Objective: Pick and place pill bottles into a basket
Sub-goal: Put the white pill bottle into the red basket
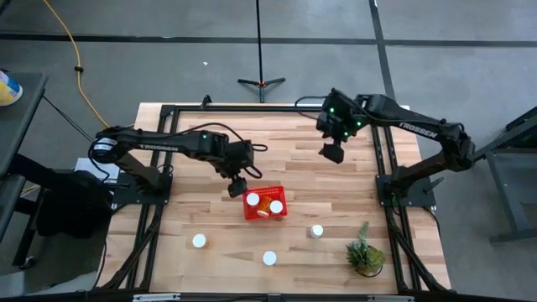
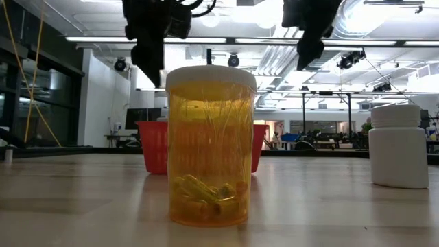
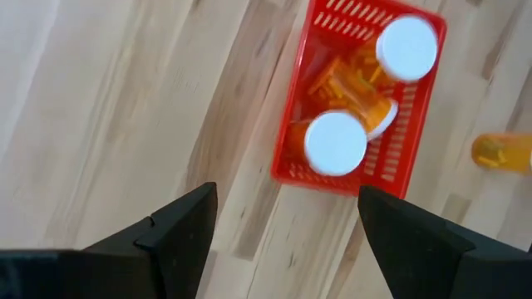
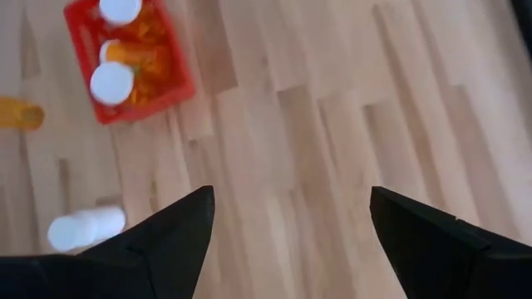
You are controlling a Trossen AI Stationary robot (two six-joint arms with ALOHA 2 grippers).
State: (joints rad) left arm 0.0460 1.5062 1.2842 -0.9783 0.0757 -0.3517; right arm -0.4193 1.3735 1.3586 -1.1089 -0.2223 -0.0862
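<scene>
Black fingers of your left gripper (image 1: 237, 186) stood well apart and held nothing; in the left wrist view bare wood showed between them (image 3: 283, 241). It hung above the table (image 1: 210, 159), just to the left of the basket (image 1: 265, 204), not touching it. Your right gripper (image 1: 332, 152) was also spread wide and empty, hovering over bare boards toward the far right of the table, well apart from the basket.

You had the red mesh basket near the middle of the table. Inside it were three pill bottles: one upright with its white cap showing (image 3: 334, 143), another white cap at the far end (image 3: 406, 48), and an orange one lying on its side between them (image 3: 357, 95).

Three more bottles stood outside on the wood. One white bottle (image 1: 316, 231) sat just right of the basket, toward the near side. One white-capped bottle (image 1: 199, 241) stood near left, and another (image 1: 269, 257) stood nearest the front edge, close before the low camera as a translucent orange body with pills in it (image 2: 210, 147). A small green potted plant (image 1: 365, 254) stood at the near right corner.
</scene>
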